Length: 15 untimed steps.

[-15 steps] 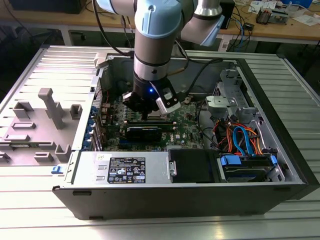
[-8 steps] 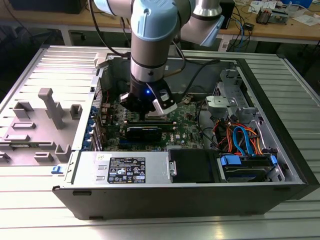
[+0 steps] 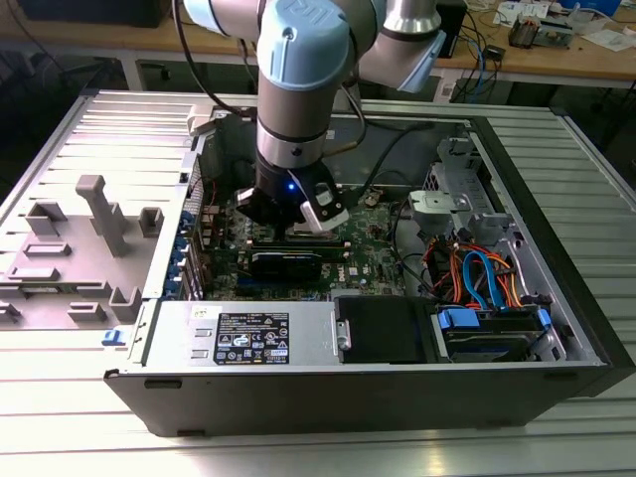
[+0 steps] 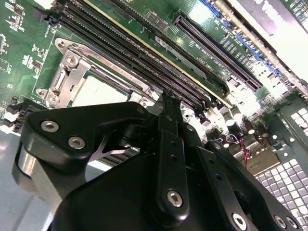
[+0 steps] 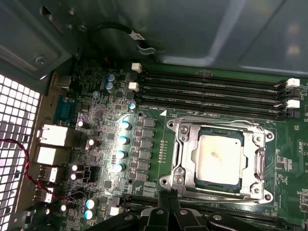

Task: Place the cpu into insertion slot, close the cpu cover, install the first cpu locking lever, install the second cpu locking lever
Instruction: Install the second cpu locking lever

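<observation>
Black linkage bars and bolt heads of the gripper (image 4: 166, 103) sit closest to the lens in the second wrist view, with the fingers drawn together to a narrow tip that holds nothing. That tip hangs just above the motherboard (image 4: 29, 43), at the edge of the slot (image 4: 91, 72) on the side facing the long black memory slots (image 4: 144, 57).

Just past the tip, in both wrist views, the cpu (image 5: 220, 156) lies flat in the slot (image 5: 219, 159), its pale silver-tan top bare and square to the socket. The cover (image 5: 185, 154) is folded down around it as a silver frame, with the chip showing through the central cut-out. Thin metal levers (image 5: 262, 159) run along the frame's sides; whether they are latched I cannot tell. In the first wrist view the gripper (image 5: 166, 209) pokes in at the socket's edge, on the side facing the nearer memory slots (image 5: 211, 89).

Beyond the socket stand a row of small capacitors (image 5: 122, 144), then the rear ports (image 5: 50, 137) by the perforated case wall.

Farther out, the exterior view shows the arm (image 3: 298, 89) reaching straight down into the open computer case (image 3: 556, 328), the gripper (image 3: 293, 224) low over the board. A grey power supply (image 3: 248, 333) lies along the case's near edge, orange and blue cables (image 3: 477, 273) on the exterior view's right, and grey fixtures (image 3: 94, 214) on the table to the exterior view's left.
</observation>
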Motion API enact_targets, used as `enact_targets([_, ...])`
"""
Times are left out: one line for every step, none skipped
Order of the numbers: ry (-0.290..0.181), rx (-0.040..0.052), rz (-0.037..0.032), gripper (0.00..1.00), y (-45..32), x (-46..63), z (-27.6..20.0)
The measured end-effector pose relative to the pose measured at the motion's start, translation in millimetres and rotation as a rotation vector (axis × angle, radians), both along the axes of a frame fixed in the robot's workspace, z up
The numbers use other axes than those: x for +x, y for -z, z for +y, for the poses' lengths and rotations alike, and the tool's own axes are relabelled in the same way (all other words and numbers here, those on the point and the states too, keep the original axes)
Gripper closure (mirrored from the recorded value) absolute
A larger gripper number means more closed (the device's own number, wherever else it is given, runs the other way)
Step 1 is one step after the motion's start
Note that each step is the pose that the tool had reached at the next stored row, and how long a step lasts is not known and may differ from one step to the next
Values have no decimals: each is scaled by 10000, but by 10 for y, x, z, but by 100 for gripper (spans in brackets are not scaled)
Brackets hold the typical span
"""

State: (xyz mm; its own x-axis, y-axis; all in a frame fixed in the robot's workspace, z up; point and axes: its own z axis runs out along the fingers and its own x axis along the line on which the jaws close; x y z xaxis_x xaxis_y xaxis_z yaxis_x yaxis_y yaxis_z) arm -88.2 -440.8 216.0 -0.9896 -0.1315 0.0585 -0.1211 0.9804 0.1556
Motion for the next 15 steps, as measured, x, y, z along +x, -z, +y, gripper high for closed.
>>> enact_targets([-10, 26, -1, 89, 14, -1, 0])
enact_targets([-20, 47, -1, 89, 26, -2, 0])
enact_targets([-31, 79, 0, 89, 41, -3, 0])
enact_targets([-40, 110, 1, 89, 49, -3, 0])
enact_targets([-61, 181, -1, 89, 69, -6, 1])
enact_targets([-77, 235, -2, 89, 86, -11, 0])
enact_targets([-78, 266, -1, 89, 96, -24, 0])
enact_targets([-78, 265, -1, 89, 95, -25, 0])
enact_targets([-80, 266, -1, 89, 96, -25, 0])
enact_targets([-79, 266, -1, 89, 96, -26, 1])
enact_targets([-79, 266, -1, 89, 96, -27, 1])
enact_targets([-79, 265, -1, 89, 96, -28, 0])
enact_targets([-79, 266, -1, 89, 96, -28, 0])
enact_targets([-79, 275, 0, 89, 96, -29, 0])
enact_targets([-79, 298, -1, 89, 98, -31, 0])
